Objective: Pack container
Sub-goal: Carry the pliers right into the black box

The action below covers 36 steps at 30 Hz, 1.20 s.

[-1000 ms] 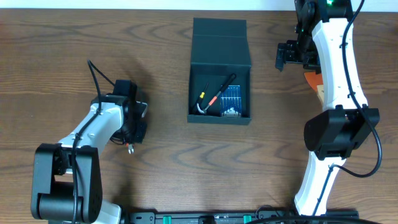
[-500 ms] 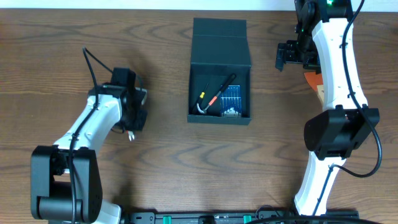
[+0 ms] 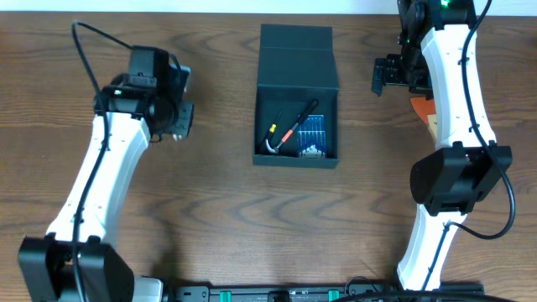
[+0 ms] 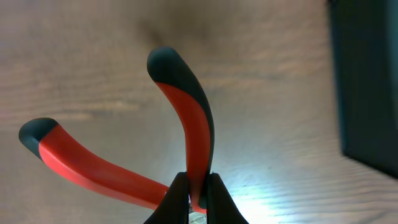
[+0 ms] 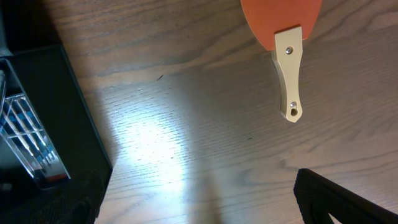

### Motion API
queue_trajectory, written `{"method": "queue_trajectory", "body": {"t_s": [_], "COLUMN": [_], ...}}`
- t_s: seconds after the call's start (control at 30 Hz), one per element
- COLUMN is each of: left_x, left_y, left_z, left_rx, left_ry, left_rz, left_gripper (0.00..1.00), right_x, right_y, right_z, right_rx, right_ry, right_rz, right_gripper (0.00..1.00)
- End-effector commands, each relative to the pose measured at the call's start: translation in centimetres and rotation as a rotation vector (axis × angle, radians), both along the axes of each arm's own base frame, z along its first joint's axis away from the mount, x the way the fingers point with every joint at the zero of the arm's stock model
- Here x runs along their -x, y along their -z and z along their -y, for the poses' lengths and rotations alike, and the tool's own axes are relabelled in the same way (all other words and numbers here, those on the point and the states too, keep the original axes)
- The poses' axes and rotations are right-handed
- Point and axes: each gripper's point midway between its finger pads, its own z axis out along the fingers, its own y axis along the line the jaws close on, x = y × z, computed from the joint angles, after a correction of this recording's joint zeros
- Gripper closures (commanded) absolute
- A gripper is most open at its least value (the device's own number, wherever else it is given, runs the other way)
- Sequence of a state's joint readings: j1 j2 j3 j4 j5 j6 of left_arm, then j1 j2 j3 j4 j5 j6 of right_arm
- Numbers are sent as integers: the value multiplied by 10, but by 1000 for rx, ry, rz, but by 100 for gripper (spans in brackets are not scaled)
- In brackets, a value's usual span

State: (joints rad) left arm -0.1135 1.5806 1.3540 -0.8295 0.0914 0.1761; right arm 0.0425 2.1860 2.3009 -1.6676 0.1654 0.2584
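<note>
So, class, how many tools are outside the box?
2: red-handled pliers in the left end effector, an orange spatula on the table by the right arm. Arms may hide more.

Open container (image 3: 297,59) holding tools (image 3: 294,130), left gripper (image 3: 178,122) apart to its left

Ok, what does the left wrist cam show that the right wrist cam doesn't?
Only the left wrist: red-and-black plier handles pinched in the left jaws. Only the right wrist: an orange spatula with a pale handle lying on the table, and a clear case inside the container. Both: the wood table and a dark side of the container.
</note>
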Motion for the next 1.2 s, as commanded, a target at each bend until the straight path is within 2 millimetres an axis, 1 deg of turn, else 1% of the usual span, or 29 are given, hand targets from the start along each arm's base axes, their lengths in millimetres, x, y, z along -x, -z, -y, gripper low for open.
{"method": "queue_trajectory", "body": {"t_s": [0.0, 0.1, 0.27, 0.47, 0.6, 0.7, 0.8, 0.87, 1.0, 1.17], "left_x": [-6, -7, -9, -6, -5, -4, -1, 0, -3, -11], "left_y": [-31, -41, -52, -69, -82, -84, -76, -65, -36, 1], "left_z": [21, 41, 84, 144, 175, 194, 209, 217, 230, 240], "left_rx": [55, 61, 80, 164, 197, 212, 216, 212, 199, 186], "left_ry": [38, 88, 195, 341, 407, 445, 476, 493, 507, 505], "left_rz": [77, 107, 168, 256, 327, 352, 340, 318, 261, 203], "left_gripper": [94, 94, 94, 94, 94, 94, 94, 94, 94, 94], "right_x": [-2, -2, -2, -2, -2, -2, -2, -2, -2, -2], "right_y": [-2, -2, -2, -2, -2, -2, -2, -2, -2, -2], "right_z": [-1, -1, -1, -1, -1, -1, -1, -1, -1, -1], "right_rx": [3, 2, 2, 3, 3, 3, 2, 3, 3, 3], "right_ry": [-13, -13, -13, -13, -13, -13, -13, -13, -13, -13], "right_rz": [8, 8, 8, 8, 8, 8, 8, 8, 8, 8], "right_gripper": [1, 1, 1, 1, 1, 1, 1, 1, 1, 1]}}
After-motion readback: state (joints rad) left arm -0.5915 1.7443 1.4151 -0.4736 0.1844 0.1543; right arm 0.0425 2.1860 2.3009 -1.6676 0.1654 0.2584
